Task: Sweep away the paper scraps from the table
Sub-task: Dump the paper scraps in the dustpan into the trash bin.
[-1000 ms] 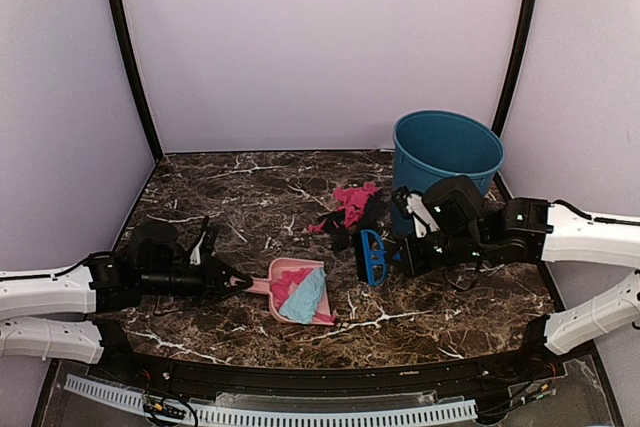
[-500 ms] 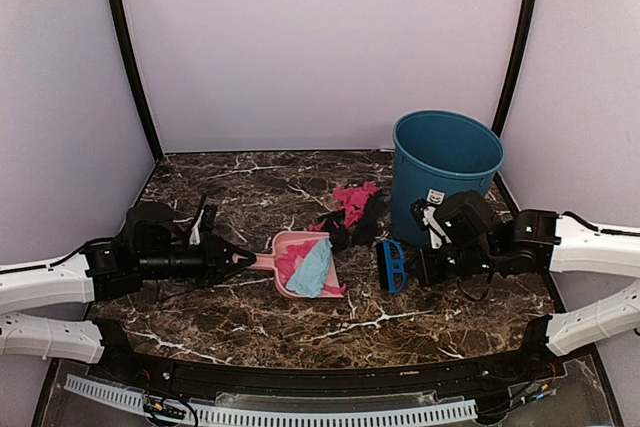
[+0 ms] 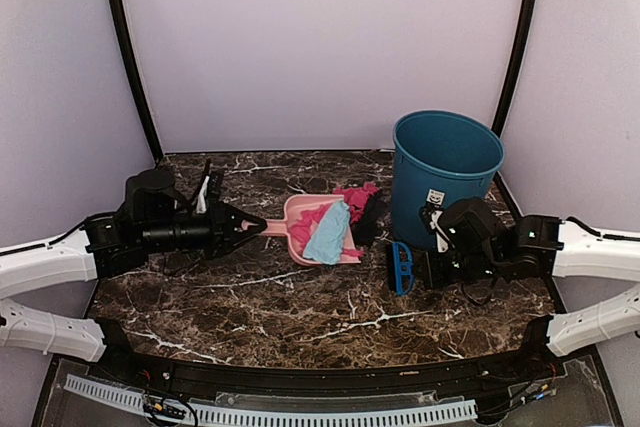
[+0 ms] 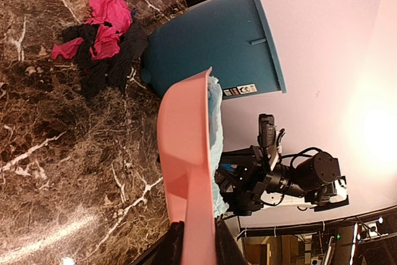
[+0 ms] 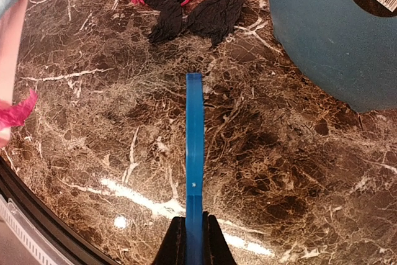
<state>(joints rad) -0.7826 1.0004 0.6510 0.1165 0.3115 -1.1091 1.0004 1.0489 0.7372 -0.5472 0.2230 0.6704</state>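
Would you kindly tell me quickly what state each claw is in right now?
Left claw: closed, holding the pink dustpan by its handle.
Right claw: closed, holding the blue brush.

- Top view: high behind the near edge, facing 12 o'clock, with the whole worktop [image 3: 300,297] seen from afar.
- Left wrist: low, rolled sideways, looking along the pink dustpan [image 4: 186,172] toward the blue bin [image 4: 211,48].
- Right wrist: close, looking steeply down along the blue brush [image 5: 195,141].
- All share the bin and the paper scraps [image 3: 355,197].

Near table [image 3: 300,317]: open marble, free passage.
Far right: blue bin [image 3: 445,162] blocks, paper scraps [image 3: 362,197] heaped just left.
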